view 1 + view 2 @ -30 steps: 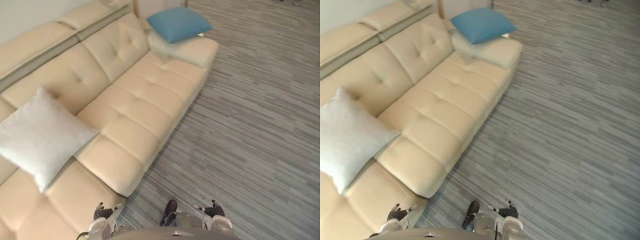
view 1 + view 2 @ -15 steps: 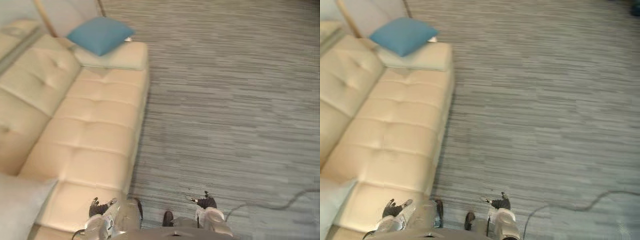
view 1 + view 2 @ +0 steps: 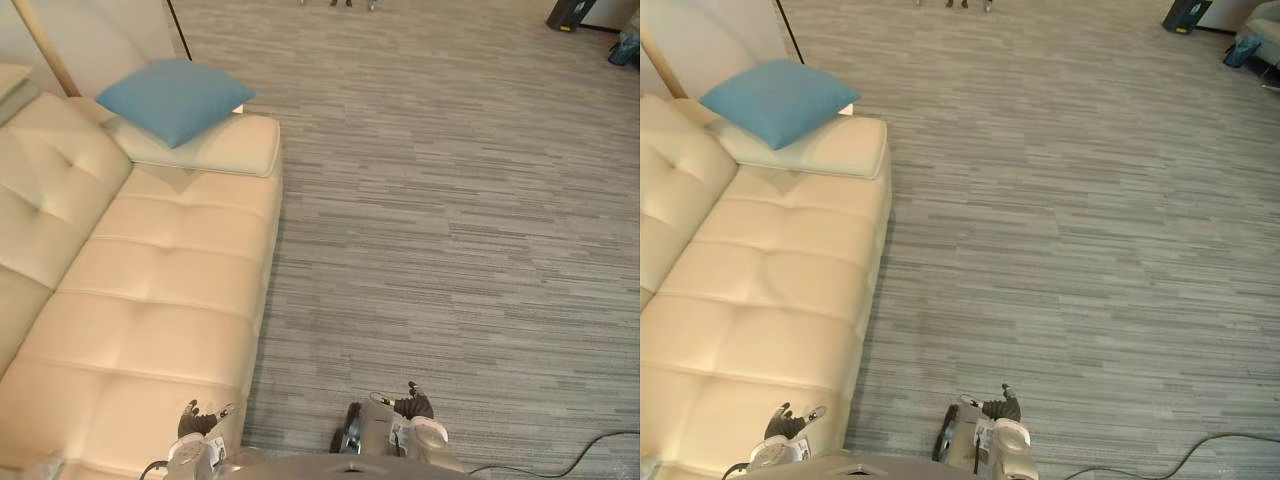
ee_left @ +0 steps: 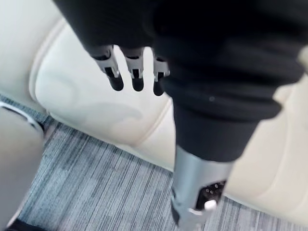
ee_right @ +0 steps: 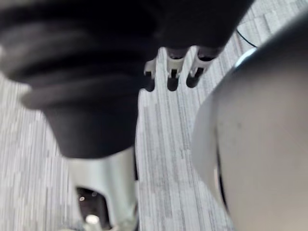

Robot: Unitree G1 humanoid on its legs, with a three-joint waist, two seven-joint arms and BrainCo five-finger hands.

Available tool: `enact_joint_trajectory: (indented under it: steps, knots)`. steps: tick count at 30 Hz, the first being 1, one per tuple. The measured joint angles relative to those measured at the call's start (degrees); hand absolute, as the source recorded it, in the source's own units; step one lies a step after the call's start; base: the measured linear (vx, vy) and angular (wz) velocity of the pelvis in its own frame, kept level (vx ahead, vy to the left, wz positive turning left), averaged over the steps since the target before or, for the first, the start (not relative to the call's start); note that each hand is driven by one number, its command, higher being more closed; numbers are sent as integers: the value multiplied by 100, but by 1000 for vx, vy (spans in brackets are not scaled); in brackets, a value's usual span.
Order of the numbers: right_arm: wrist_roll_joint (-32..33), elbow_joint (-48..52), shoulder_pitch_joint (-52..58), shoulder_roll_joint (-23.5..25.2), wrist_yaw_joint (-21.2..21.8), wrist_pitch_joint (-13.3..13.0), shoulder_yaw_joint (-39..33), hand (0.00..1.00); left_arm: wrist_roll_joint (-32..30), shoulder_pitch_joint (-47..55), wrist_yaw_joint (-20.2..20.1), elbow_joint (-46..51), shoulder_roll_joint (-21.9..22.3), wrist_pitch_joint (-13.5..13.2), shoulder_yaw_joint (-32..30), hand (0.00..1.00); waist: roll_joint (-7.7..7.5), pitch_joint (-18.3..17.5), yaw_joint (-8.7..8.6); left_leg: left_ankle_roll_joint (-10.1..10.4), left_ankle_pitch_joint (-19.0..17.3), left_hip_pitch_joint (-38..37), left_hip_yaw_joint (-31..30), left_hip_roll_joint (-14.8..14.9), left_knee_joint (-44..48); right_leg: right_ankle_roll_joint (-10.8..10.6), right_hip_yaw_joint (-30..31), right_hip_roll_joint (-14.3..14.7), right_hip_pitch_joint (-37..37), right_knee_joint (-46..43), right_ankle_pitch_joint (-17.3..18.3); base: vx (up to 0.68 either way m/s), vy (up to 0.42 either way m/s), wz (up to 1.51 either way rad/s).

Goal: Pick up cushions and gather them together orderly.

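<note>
A: Where the sofa (image 3: 150, 290) ends, what lies there?
B: Blue cushion (image 3: 172, 98), atop a cream pad (image 3: 228, 150); the sofa's near part is cut off. Left hand (image 3: 195, 421), right hand (image 3: 413, 405): fingers relaxed, empty.

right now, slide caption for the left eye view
Blue cushion at the far end of the cream sofa; left hand and right hand hang open below.

Eye views from the head, steeply down, sharing sofa (image 3: 150, 300), cushion (image 3: 172, 97) and floor (image 3: 450, 200), left wrist view close above the sofa's edge, right wrist view close above floor
</note>
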State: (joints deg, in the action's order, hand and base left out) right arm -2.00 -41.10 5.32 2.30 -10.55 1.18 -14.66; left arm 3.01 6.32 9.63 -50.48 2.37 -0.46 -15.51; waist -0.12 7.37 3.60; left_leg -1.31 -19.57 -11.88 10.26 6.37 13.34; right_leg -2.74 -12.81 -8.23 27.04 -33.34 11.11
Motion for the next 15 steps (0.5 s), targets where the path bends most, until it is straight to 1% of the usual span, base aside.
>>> enact_joint_trajectory:
  steps: [1,2,3,4,5,6,7,8,9,10,11,12,13,14,15]
  knots:
    - [2,-37,46,4,-4,2,-14,0,-38,13,-1,-14,-43,0,-5,0,-92,-27,-75,247,-37,-157,-97,0,-17,86,163,24,-199,1085,-748,563,-312,25]
    - [1,-58,88,5,-6,6,-16,0,-73,9,1,-32,-86,1,-14,0,-167,-40,-101,350,-86,-252,-168,5,-18,111,205,-8,-308,1250,-1607,539,-275,13]
    - [1,-84,-83,-193,-12,19,-179,0,-100,-136,-7,-200,49,14,-20,0,140,11,-78,406,13,-296,-361,228,50,224,112,201,-314,934,-1266,487,-247,8]
    - [2,-87,-150,-245,-35,19,-287,0,-108,-218,1,-201,130,-1,-56,0,139,62,-124,445,292,-307,-493,201,92,227,98,133,-274,620,-979,451,-229,13]
    - [3,-107,-117,-249,-34,27,-338,0,-109,-230,3,-199,184,-6,-64,0,145,59,-142,484,464,-310,-581,209,218,260,58,89,-301,431,-771,452,-258,41]
    - [11,-133,-103,-222,-33,32,-348,0,-113,-229,1,-182,220,-35,-79,0,168,65,-135,445,676,-159,-730,277,766,262,-80,82,-475,291,-474,409,-253,58]
    - [43,-162,-55,-171,-33,32,-335,0,-111,-250,1,-147,226,-46,-173,0,206,84,-175,497,963,292,-910,390,1788,264,-225,88,-722,304,-269,392,-251,61]
    - [51,-143,-32,-145,-35,28,-343,0,-110,-259,3,-134,233,-41,-259,0,245,108,-199,552,1380,693,-1031,481,2604,288,-318,116,-913,344,-168,348,-197,38]
    - [71,-136,-37,-172,-50,25,-323,0,-106,-227,1,-124,233,-32,-351,0,298,150,-98,706,1824,1339,-1107,695,3988,367,-392,234,-1226,495,-23,338,-102,2]
    - [170,-150,-61,-166,-87,26,-305,0,-105,-199,2,-125,230,-16,-365,0,394,190,-4,591,1551,1872,-997,846,4923,444,-408,358,-1523,633,68,330,-65,-13]
    - [214,-168,-102,-152,-90,26,-231,0,-98,-159,-1,-93,218,-14,-364,0,402,201,25,531,1341,2203,-884,862,5273,422,-433,378,-1751,762,107,387,-9,2]
    - [245,-203,-97,-115,-88,25,-152,0,-89,-115,2,43,211,-13,-356,0,379,203,62,487,1135,2524,-679,811,5313,383,-493,370,-2094,1034,130,401,17,25]
    - [270,-268,-65,-69,-86,28,-114,0,-86,-85,-4,168,215,-28,-354,0,352,194,141,397,923,2820,-381,763,4998,341,-538,348,-2436,1330,137,482,73,30]
    - [271,-265,-60,-30,-84,31,-105,0,-83,-61,-9,262,227,-55,-347,0,329,191,189,318,720,3055,-133,660,4360,259,-583,289,-2697,1572,144,290,68,21]
    - [271,-264,-64,-23,-87,30,-100,0,-83,-62,-9,271,227,-70,-351,0,319,188,191,269,666,3122,-38,603,4022,222,-620,248,-2792,1647,159,398,157,18]
